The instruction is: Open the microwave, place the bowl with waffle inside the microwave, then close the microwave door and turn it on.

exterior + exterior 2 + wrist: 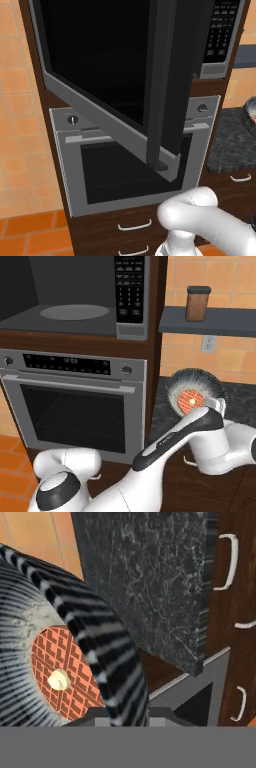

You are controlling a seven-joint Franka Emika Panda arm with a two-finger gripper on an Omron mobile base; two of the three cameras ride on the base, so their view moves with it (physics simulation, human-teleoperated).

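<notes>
Microwave door (150, 85) swung wide open, cavity of the microwave (75, 306) exposed with its turntable bare. Bowl with waffle (192, 396) carried in the air over the dark stone tabletop (240, 401), well to the right of the cavity and lower than its floor (so, by judgement, up and leftward for the coming move). Bowl tipped hard toward the cameras, its mouth facing outward, not up; waffle visible inside with a pale dab on it. Seen close from the hand, bowl (65, 662) pressed right against the tool (125, 714), striped rim running down between the dark tips. Tool apparently clamped on the rim at a narrow opening; exact finger contact hidden behind bowl and wrist. Oven (75, 406) below the microwave, jar (198, 303) on the shelf (210, 321) above the tabletop.
</notes>
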